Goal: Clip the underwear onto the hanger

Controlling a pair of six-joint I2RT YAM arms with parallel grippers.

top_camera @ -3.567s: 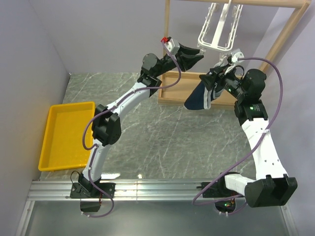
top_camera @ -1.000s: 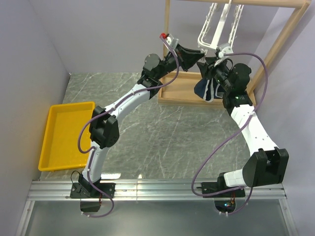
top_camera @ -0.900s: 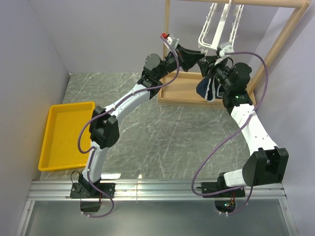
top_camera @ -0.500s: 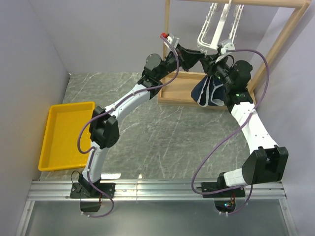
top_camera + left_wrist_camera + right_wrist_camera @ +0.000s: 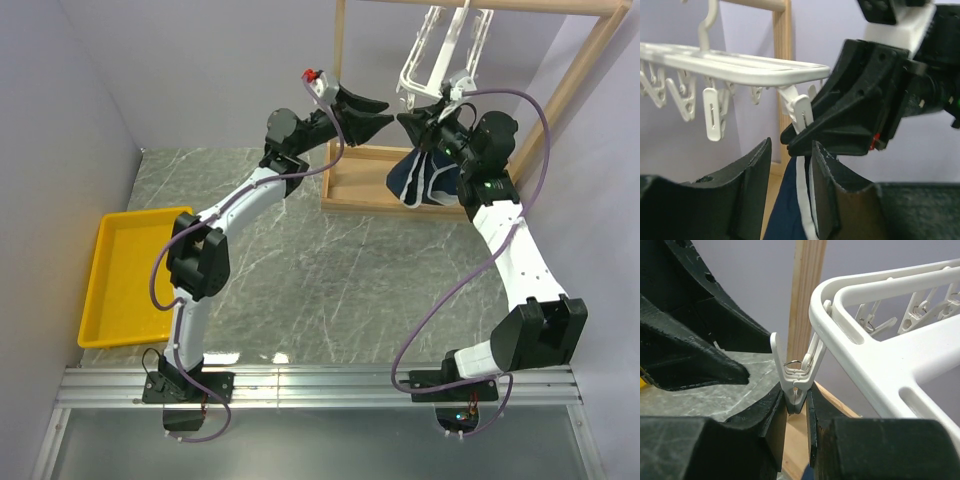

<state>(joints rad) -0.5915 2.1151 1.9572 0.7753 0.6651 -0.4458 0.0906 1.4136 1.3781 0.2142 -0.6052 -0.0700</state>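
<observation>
Right gripper point(image 5: 795, 404): fingers drawn close together, pinching a white clip. Its lower tip sits in the narrow gap between them. This clip dangles from the corner of the hanger point(image 5: 875, 350); whether it bites the fabric cannot be told.

The navy fabric with white trim hangs free in the air below the right fingers, above the base of the wooden rack point(image 5: 340, 110). The hanger hangs beneath the rack's top rail, with further clips dangling along its frame.

Left gripper point(image 5: 790, 150): fingers apart, clamped on nothing — raised level with the right gripper and just beside it, with the garment's trimmed edge visible through the gap.

Yellow tray point(image 5: 130, 275) lies at the left edge of the table point(image 5: 300, 270) — well apart from both grippers.
</observation>
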